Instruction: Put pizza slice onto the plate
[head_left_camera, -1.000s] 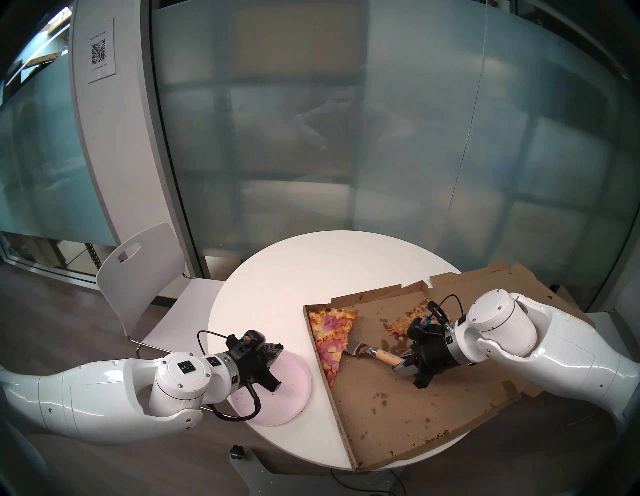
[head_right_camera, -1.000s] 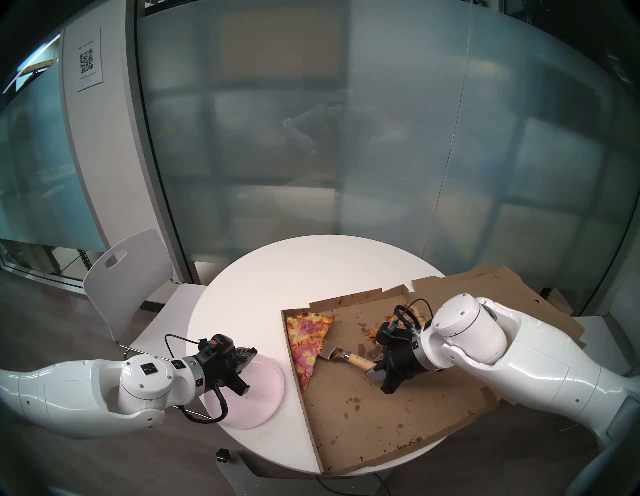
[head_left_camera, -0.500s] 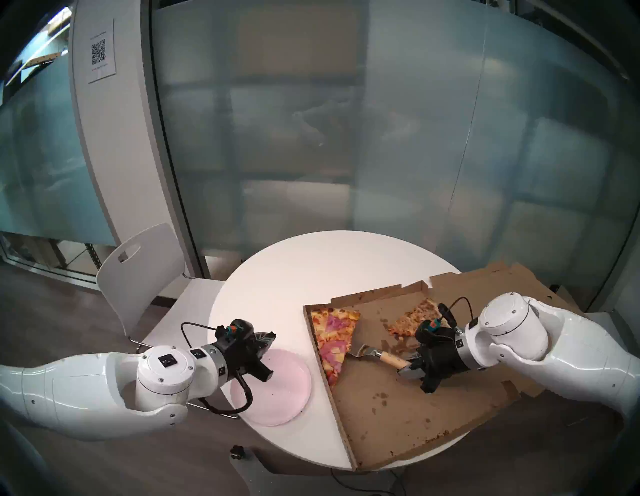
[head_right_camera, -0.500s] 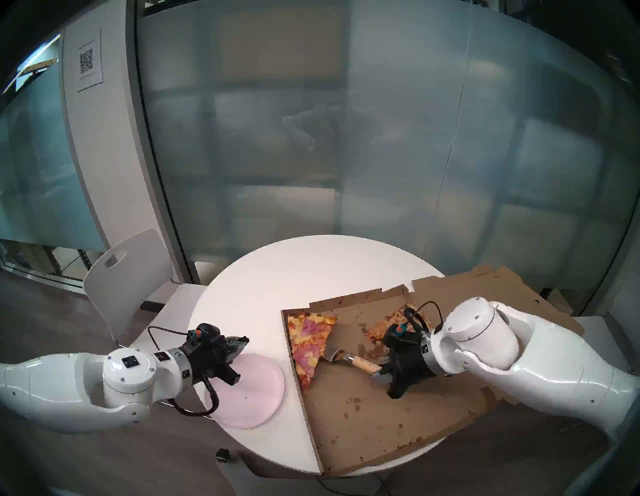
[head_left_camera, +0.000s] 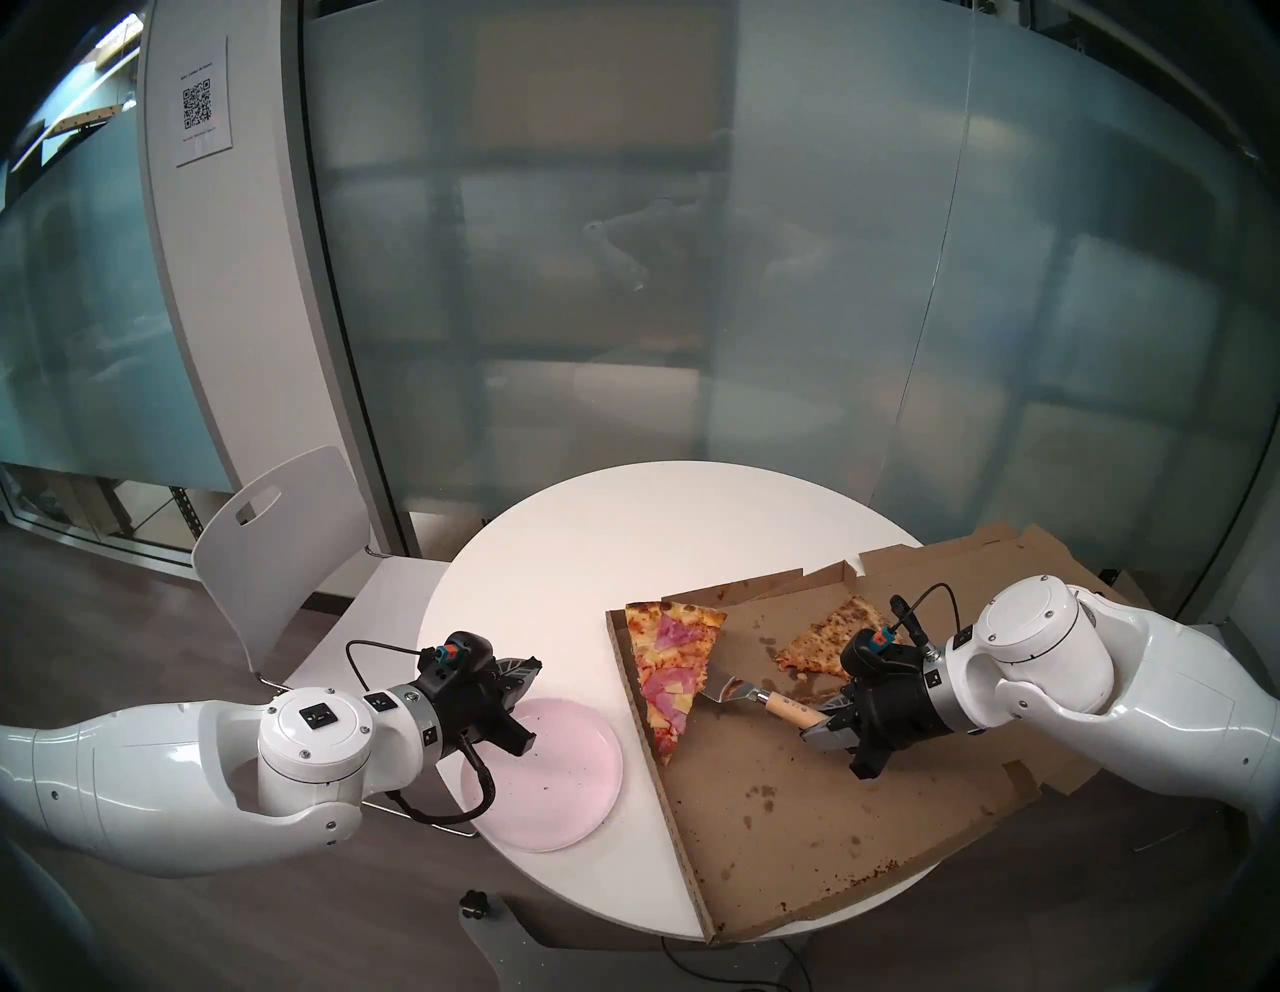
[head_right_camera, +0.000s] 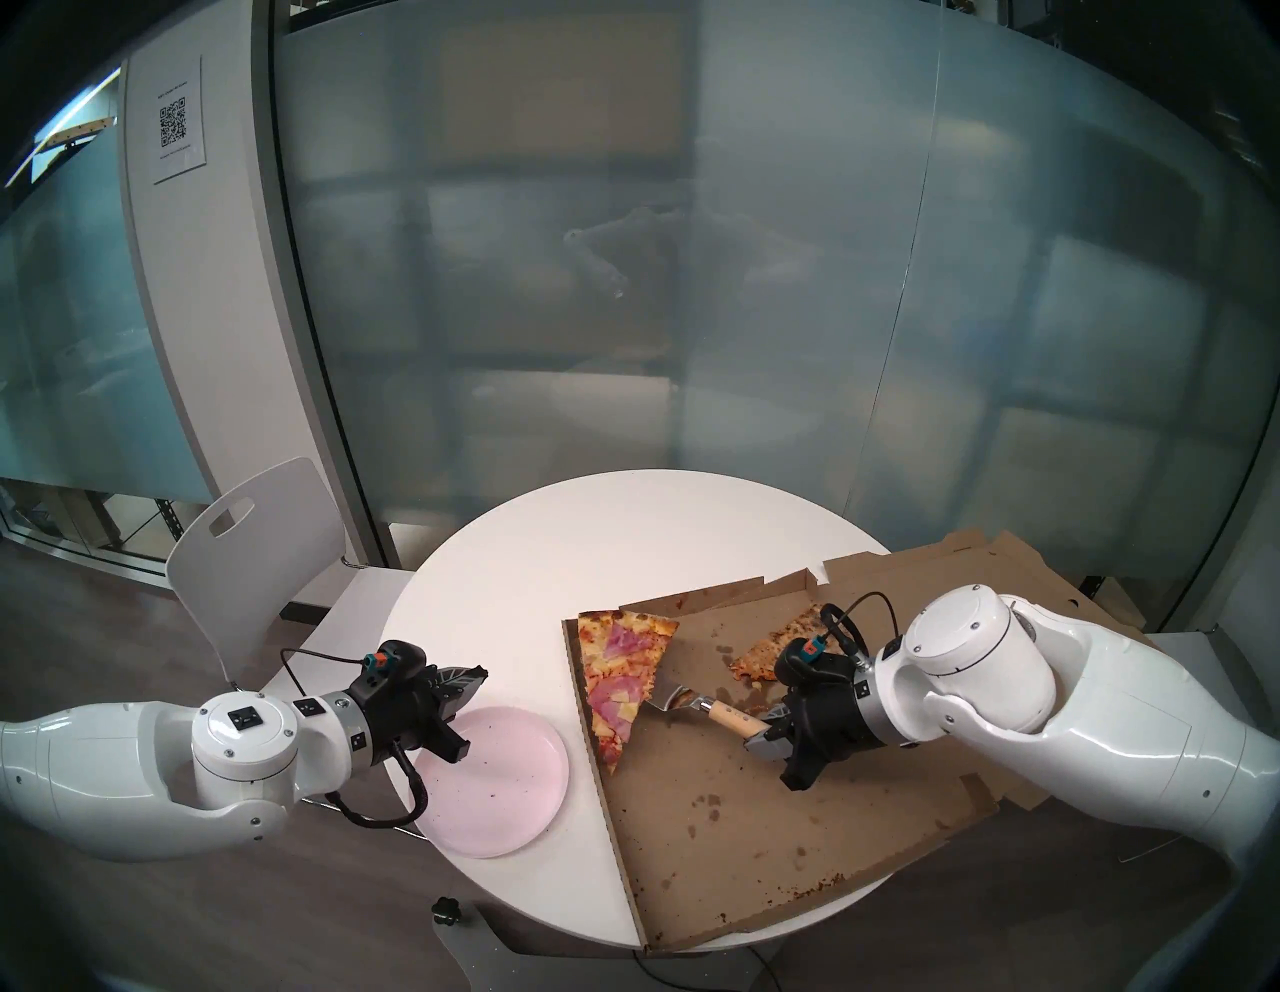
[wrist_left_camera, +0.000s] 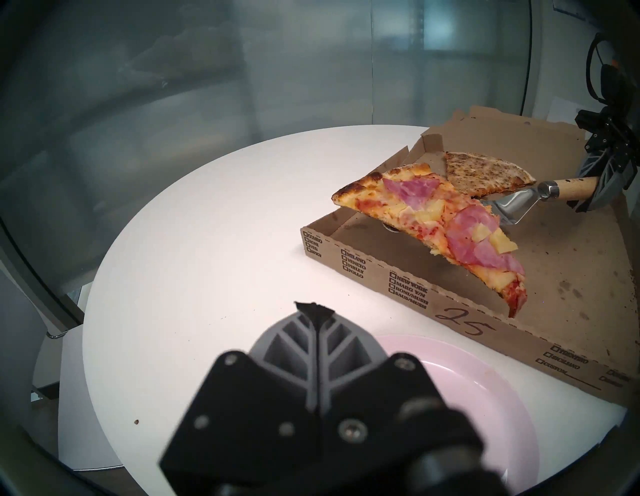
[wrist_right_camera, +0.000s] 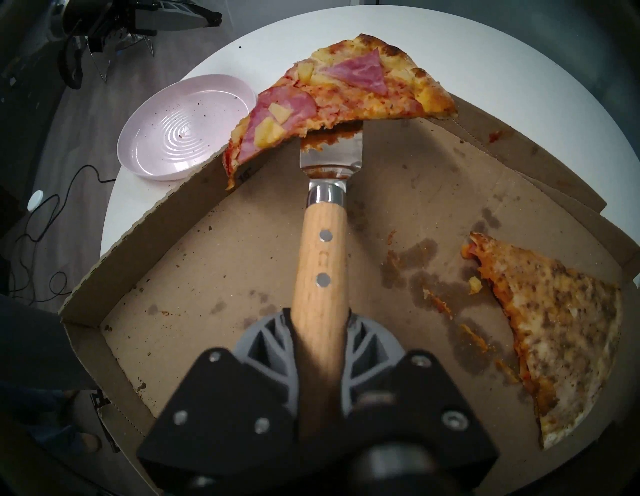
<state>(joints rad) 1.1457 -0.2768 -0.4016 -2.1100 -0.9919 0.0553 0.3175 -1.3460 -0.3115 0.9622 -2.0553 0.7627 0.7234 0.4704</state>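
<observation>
The pizza slice (wrist_right_camera: 332, 100) rests on the metal blade of a spatula (wrist_right_camera: 323, 242), raised clear of the pizza box (wrist_right_camera: 242, 242) floor, its tip drooping over the box's side wall. The right gripper (wrist_right_camera: 318, 332), angled downward toward the slice, is clamped on the spatula's wooden handle. The plate (head_left_camera: 575, 783) sits on the table (head_left_camera: 554, 589) beside the box. The left gripper (wrist_left_camera: 314, 311) hovers at the plate's far edge, fingers pressed together, holding nothing.
</observation>
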